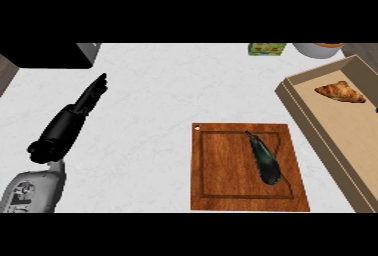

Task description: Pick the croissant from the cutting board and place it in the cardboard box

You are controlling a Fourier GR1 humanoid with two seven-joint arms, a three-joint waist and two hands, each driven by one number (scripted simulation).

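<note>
The golden-brown croissant [340, 92] lies inside the cardboard box [295, 102] at the right edge, toward the box's far end. The wooden cutting board [221, 170] sits in the lower middle of the counter and holds only a dark green eggplant [264, 159]. My left hand [91, 95] is at the left, its fingers straight and pointing away over the white counter, holding nothing. My right hand does not show anywhere in the view.
A small green carton [266, 49] and a white bowl [318, 49] stand at the far edge, just behind the box. A black appliance [44, 55] fills the far left corner. White counter lies between my left hand and the board.
</note>
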